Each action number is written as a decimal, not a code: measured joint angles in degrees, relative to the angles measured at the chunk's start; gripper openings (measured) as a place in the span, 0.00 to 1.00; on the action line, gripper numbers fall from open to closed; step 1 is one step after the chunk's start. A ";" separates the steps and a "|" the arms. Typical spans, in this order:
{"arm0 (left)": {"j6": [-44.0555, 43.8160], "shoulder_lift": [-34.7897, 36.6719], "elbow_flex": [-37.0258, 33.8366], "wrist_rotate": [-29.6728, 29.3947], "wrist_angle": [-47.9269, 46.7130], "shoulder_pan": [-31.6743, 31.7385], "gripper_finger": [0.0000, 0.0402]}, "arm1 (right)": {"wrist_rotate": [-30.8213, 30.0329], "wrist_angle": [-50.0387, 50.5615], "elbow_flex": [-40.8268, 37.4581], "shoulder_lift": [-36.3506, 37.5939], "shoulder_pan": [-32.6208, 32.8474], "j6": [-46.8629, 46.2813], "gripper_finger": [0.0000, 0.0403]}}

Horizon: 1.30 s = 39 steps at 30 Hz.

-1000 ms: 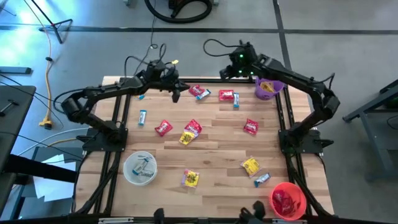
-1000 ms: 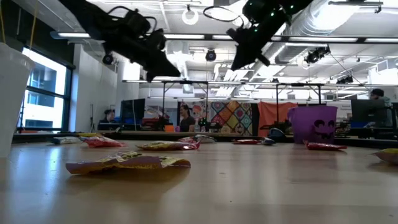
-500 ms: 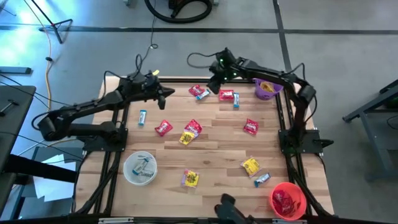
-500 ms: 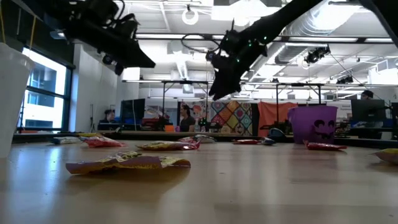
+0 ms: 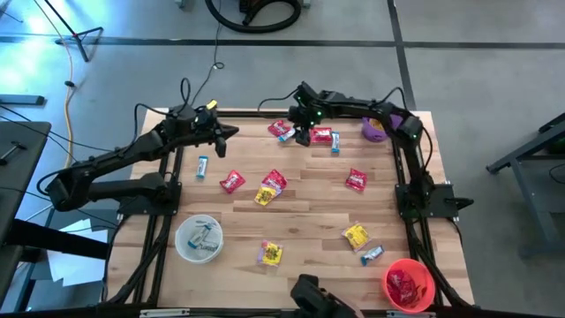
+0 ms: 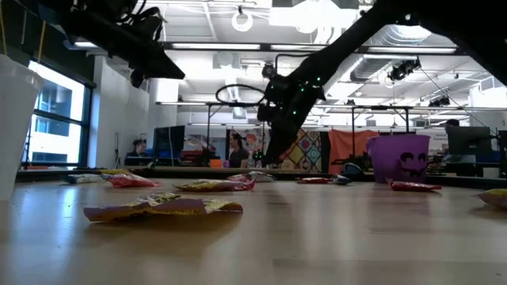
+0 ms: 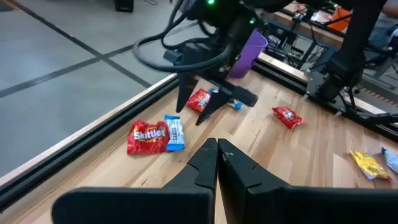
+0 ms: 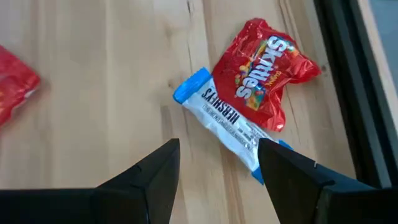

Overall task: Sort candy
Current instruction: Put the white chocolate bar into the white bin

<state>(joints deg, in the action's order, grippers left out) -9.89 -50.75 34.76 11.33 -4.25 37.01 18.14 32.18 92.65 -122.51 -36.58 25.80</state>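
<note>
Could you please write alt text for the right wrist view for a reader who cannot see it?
The right tool hangs open over a wooden table, its two dark fingers framing a blue-and-white Hershey's bar. The bar lies against a red Skittles packet near the table's edge.

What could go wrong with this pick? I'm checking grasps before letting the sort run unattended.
1. The right gripper hangs open over the blue-white Hershey's bar, which touches or overlaps the red Skittles pack; closing may catch both colours.
2. The bar lies flat on the table, so the fingers may slide over it.
3. The left gripper, shut, is pointed toward the same spot; the arms could crowd.
</note>
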 joint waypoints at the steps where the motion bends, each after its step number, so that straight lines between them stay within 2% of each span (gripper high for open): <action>1: 0.00 0.07 0.00 0.00 -0.27 0.00 0.00 | -0.10 0.04 0.63 -0.80 0.00 0.00 0.52; 10: -0.52 0.12 0.00 -0.02 -0.76 -0.44 0.00 | -1.43 6.46 7.91 -6.94 0.00 2.36 0.52; 15: -1.00 0.10 0.00 -0.02 -0.94 -1.55 0.00 | -2.16 9.67 11.49 -9.55 -0.02 3.63 0.46; 19: -2.05 0.10 0.00 0.00 -1.09 -2.58 0.00 | -3.12 9.66 12.41 -9.93 0.00 3.29 0.34; 25: -4.17 0.56 0.00 0.00 -1.17 -3.79 0.00 | -3.11 10.96 12.78 -9.95 -0.01 2.75 0.08; 27: -5.04 1.06 0.00 0.02 -1.11 -3.82 0.00 | -3.13 12.69 13.34 -9.92 -0.01 2.73 0.02; 30: -7.62 1.61 0.00 0.02 -1.09 -3.82 0.00 | -2.82 16.22 15.43 -9.88 0.18 2.37 0.03; 34: -13.99 1.70 0.00 0.02 -1.07 -3.82 0.01 | 0.54 20.40 20.09 -8.45 1.21 -1.04 0.02; 39: -23.17 0.67 0.07 0.01 -0.36 -4.72 0.09 | 1.41 20.63 25.03 -5.25 4.70 -5.96 0.01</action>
<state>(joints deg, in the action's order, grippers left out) -33.06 -50.08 34.83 11.35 -4.62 32.29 19.55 52.82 117.68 -127.76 -31.88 19.84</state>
